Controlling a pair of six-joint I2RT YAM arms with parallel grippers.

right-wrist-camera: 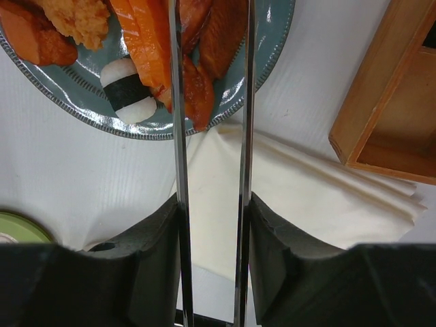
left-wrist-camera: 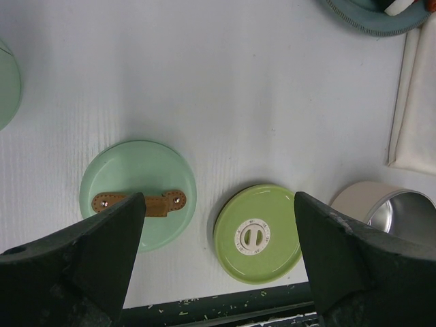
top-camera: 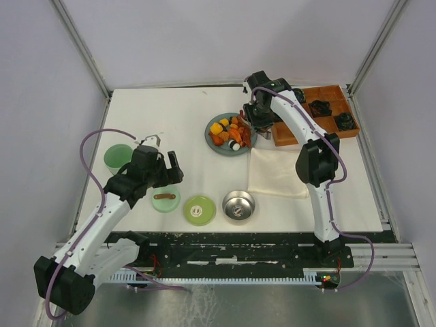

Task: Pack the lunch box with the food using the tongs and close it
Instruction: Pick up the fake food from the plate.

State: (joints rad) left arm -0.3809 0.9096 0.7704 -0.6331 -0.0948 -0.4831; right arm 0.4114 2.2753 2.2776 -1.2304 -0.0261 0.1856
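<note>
Tongs [right-wrist-camera: 178, 170] sit clamped between the fingers [right-wrist-camera: 153, 266] of the right gripper [right-wrist-camera: 212, 231], both metal arms pinched narrow and nearly parallel, reaching out over the grey-blue plate [right-wrist-camera: 269, 48] at far middle. Tong tips run off the top of the wrist view, so cannot tell if they grip anything. Food [top-camera: 231, 131] is all on the plate: orange, yellow and red-brown pieces, plus a black-and-white roll [right-wrist-camera: 126, 92] by the near rim. Folded cream cloth [top-camera: 276, 174] lies just near-right of the plate, and a wooden tray [top-camera: 310, 129] sits at far right with dark objects in its compartments. Left gripper [left-wrist-camera: 218, 201] hovers over the near left of the table, fingers wide apart, holding nothing. Below it a flat mint lid [left-wrist-camera: 136, 170] with a brown handle and a lime lid [left-wrist-camera: 257, 231] lie side by side, apart. Steel bowl [top-camera: 239, 204] stands uncovered just right of the lime lid. Mint canister [top-camera: 119, 158] stands upright and uncovered at left, farther back than the lids.
</note>
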